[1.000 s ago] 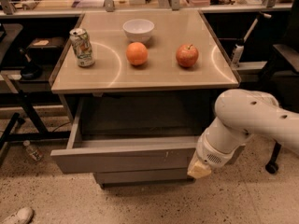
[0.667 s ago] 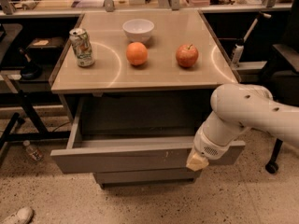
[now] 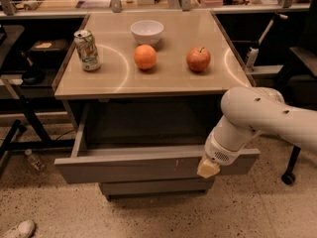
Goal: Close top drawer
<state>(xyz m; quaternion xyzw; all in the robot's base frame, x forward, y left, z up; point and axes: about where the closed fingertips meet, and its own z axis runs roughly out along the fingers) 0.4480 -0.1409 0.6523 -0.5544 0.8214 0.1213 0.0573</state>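
**Q:** Where is the top drawer (image 3: 138,167) located, and in what condition is it found?

**A:** It is mounted directly under the counter (image 3: 163,81). It is pulled well out toward the camera, so that its dark interior is exposed. Its flat grey front is seen below and forward of the counter edge. A narrower grey drawer front (image 3: 153,186) is seen beneath it, set further back.

**Q:** Where is the gripper (image 3: 208,168) positioned?

**A:** It is carried at the end of the white arm (image 3: 257,115), which enters from the right. Its pale yellowish tip is placed against the right part of the top drawer's front, near the lower edge. Actual contact cannot be confirmed.

**Q:** Is the gripper opened or closed?

**A:** This cannot be determined. Only a single pale tip is shown.

**Q:** What is placed on the counter?

**A:** A drinks can (image 3: 87,50) is stood upright at the left. A white bowl (image 3: 146,32) is set at the rear centre. An orange (image 3: 145,57) is placed in front of the bowl. A red apple (image 3: 198,59) is placed to the right of the orange, apart from it.
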